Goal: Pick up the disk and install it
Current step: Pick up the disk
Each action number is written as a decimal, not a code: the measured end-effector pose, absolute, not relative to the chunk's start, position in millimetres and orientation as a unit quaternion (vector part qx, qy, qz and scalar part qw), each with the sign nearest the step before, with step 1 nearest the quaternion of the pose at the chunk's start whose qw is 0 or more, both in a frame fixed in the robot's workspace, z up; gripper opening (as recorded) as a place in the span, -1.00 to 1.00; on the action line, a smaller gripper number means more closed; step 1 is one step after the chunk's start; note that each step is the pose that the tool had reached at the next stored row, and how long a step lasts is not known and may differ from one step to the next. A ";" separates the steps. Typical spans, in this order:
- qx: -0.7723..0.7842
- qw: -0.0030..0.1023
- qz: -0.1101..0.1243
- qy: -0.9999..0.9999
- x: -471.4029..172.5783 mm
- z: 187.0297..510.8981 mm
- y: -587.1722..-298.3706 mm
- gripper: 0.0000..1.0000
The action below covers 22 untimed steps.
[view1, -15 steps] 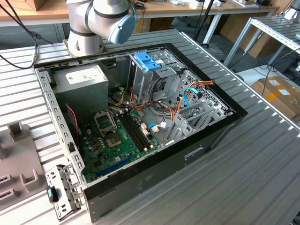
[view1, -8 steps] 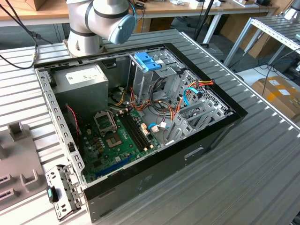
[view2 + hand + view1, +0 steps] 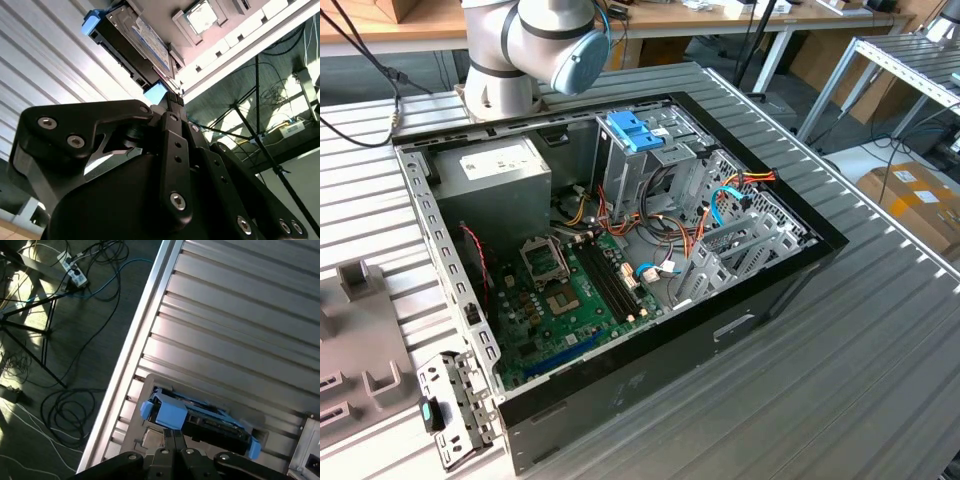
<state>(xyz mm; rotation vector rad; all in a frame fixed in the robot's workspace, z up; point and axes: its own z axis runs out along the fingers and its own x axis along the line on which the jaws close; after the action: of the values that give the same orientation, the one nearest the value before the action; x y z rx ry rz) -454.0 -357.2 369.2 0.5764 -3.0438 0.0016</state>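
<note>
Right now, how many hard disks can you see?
1. The disk sits in a holder on the ribbed table, right at the gripper in both wrist views. The drive cage in the case may hide others.

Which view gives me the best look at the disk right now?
The second wrist view: the disk shows its labelled face and blue caddy rail. The first wrist view shows its dark edge between blue rail ends.

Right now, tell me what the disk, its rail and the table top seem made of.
Disk: bare grey metal casing, likely, dull sheen, printed label.
Rail: light-blue plastic, smooth moulded look.
Table top: ribbed metal, probably aluminium, bright brushed glare.
</note>
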 end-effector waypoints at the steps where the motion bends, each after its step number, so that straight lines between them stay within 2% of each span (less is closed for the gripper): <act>1: 0.196 0.022 0.001 -0.980 -454.0 369.2 -357.2 -0.79; 22: 0.282 0.021 0.003 -0.959 -454.0 369.2 -356.7 -0.79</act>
<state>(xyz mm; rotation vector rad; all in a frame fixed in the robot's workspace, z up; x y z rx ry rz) -454.0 -356.7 369.2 0.8746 -2.9728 0.0090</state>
